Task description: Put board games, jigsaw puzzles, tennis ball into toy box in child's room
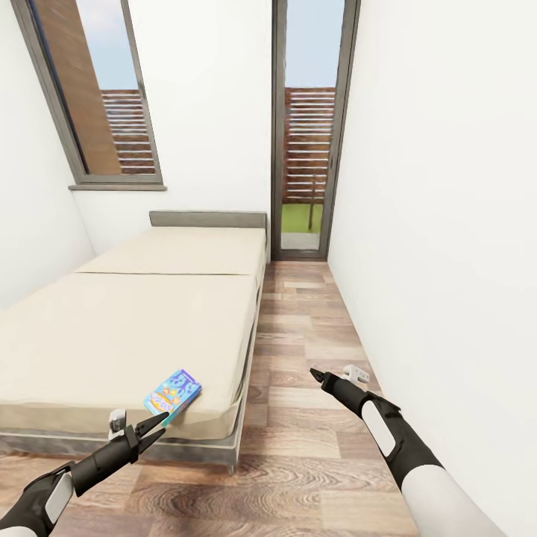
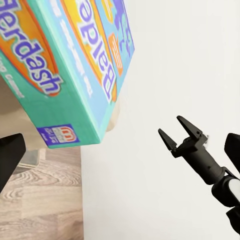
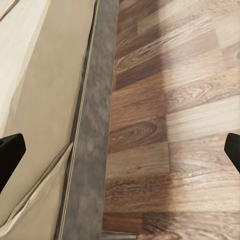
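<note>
The left gripper (image 1: 155, 427) is held just short of a blue board game (image 1: 172, 394) lying near the foot corner of the bed (image 1: 112, 328); its jaws are spread and nothing is touched. The right gripper (image 1: 316, 374) hangs over the floor (image 1: 313, 447) beside the bed, jaws likewise parted and empty. At least this game is judged still to be collected; the toy box, table and other toys cannot be checked.
</note>
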Robot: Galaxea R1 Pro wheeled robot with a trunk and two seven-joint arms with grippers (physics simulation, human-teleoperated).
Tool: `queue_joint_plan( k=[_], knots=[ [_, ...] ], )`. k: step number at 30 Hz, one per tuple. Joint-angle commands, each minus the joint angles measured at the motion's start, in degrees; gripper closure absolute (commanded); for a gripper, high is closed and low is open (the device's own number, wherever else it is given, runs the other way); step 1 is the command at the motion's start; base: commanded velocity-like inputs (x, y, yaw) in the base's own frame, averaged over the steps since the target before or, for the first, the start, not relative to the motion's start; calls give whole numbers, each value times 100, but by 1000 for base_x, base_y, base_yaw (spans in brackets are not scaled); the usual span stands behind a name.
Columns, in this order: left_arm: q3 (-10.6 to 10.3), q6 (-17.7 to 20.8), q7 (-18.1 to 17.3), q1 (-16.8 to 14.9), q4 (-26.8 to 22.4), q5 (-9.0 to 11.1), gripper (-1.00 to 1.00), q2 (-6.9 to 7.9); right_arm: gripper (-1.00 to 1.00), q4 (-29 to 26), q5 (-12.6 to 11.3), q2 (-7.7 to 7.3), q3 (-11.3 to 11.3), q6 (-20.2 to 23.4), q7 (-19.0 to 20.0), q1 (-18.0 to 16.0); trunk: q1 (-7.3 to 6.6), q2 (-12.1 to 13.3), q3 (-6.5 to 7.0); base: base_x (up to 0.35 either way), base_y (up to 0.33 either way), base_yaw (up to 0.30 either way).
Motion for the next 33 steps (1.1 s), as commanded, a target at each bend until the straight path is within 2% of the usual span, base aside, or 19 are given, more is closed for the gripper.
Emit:
queue_joint_plan(
  k=[1, 11, 20, 33],
  knots=[
    [12, 59, -17, -4, 2, 4, -100, -2, -100, -5, -42, 3, -26, 44, 15, -2, -1, -2, -5, 5, 0, 0],
    [19, 58, -17, -4, 2, 4, -100, -6, -100, 1, -42, 5, -21, 44, 10, -2, -1, -2, -5, 1, 0, 0],
    [21, 65, -17, -4, 2, 4, -100, 8, -100, 8, -42, 5, 221, 25, -11, -2, -1, -2, -5, 26, 0, 0],
    [13, 67, -17, -4, 2, 4, -100, 9, -100, 12, -42, 5, 288, -8, -20, -2, -1, -2, -5, 27, 0, 0]
  ],
)
